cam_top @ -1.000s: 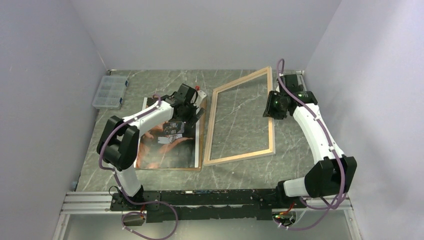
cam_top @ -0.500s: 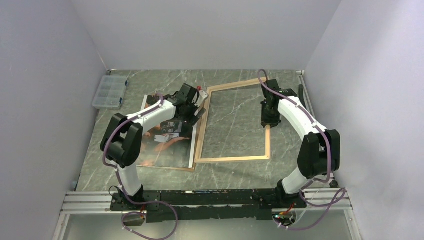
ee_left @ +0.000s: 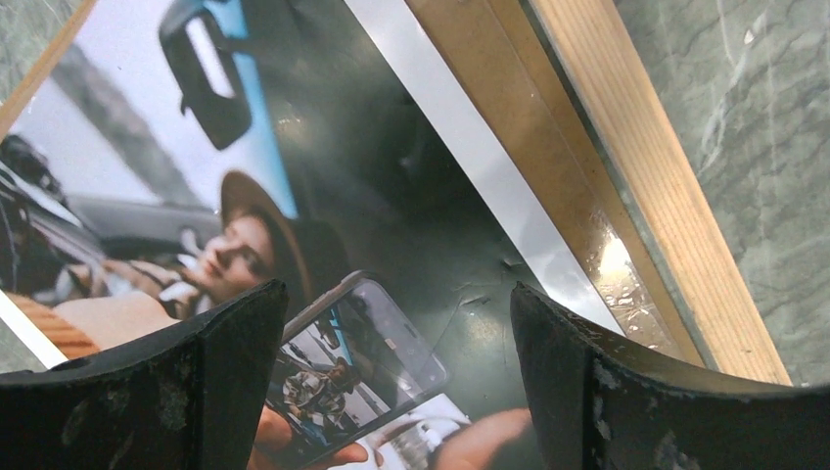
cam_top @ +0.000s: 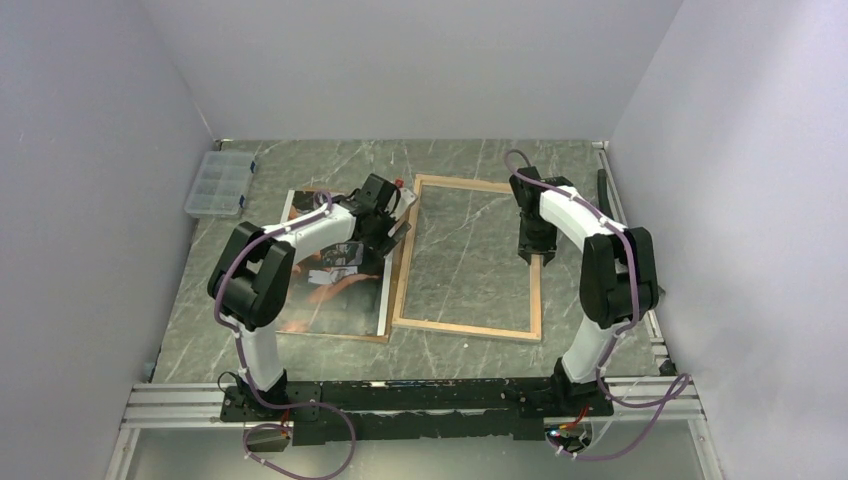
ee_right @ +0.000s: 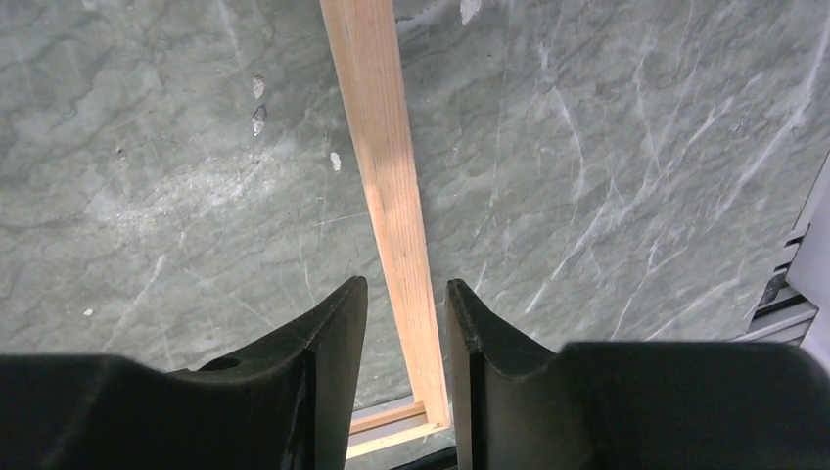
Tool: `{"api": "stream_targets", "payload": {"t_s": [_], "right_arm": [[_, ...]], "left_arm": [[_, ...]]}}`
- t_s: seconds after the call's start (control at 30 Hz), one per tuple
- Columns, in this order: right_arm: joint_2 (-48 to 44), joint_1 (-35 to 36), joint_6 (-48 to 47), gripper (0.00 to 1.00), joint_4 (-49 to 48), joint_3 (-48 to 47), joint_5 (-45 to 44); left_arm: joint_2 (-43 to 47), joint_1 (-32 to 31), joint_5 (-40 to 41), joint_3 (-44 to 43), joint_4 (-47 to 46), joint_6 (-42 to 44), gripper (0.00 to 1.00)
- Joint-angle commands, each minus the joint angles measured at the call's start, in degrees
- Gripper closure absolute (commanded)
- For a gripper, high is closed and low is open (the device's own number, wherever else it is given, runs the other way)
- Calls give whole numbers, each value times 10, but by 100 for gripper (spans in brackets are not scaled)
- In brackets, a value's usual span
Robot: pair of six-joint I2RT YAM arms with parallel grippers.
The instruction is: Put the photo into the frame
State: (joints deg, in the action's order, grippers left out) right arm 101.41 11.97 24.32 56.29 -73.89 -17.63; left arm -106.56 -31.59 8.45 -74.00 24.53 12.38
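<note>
The photo (cam_top: 330,290) lies flat at the left of the table on a brown backing panel (cam_top: 340,338). My left gripper (cam_top: 392,232) hovers over the photo's right part, open wide; in the left wrist view its jaws (ee_left: 396,289) span the dark print (ee_left: 294,196) with nothing between them. The frame (cam_top: 465,328) lies flat just right of the photo, wood rim up, and its left rail (ee_left: 626,166) runs beside the print. My right gripper (cam_top: 535,255) straddles the frame's right rail (ee_right: 387,157). Its jaws (ee_right: 406,284) stand a little apart, with a gap showing left of the rail.
A clear plastic compartment box (cam_top: 220,183) sits at the far left by the wall. The backing panel's brown edge (ee_left: 489,98) shows between print and frame. Walls close in on three sides; a metal rail (cam_top: 610,200) runs along the right edge.
The frame, earlier tilted up in my right gripper, has swung left and come down flat beside the photo. The right jaws have parted slightly. The left gripper has barely moved.
</note>
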Motion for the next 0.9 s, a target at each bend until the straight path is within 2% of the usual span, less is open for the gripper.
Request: {"api": "stream_targets", "payload": {"t_s": [0.0, 0.1, 0.2, 0.3, 0.4, 0.5, 0.63, 0.87], "right_arm": [[12, 3, 35, 59, -5, -15, -38], [3, 6, 48, 56, -5, -22, -46], [-19, 25, 66, 48, -17, -39, -48], [-23, 76, 88, 39, -36, -73, -44], [2, 148, 113, 31, -65, -122, -40], [42, 228, 131, 24, -115, -162, -21], [121, 294, 136, 15, -171, -230, 7], [252, 343, 134, 17, -143, -350, -12]], "left_arm": [[10, -3, 8, 15, -30, 13, 11], [12, -3, 7, 16, -26, 10, 11], [20, 6, -9, -1, 4, -6, 10], [38, 41, -59, -45, 63, -39, 10], [67, 93, -95, -86, 114, -54, 6], [97, 169, -131, -114, 159, -60, 5], [129, 259, -156, -119, 207, -40, 5], [168, 400, -175, -91, 248, 17, 5]]}}
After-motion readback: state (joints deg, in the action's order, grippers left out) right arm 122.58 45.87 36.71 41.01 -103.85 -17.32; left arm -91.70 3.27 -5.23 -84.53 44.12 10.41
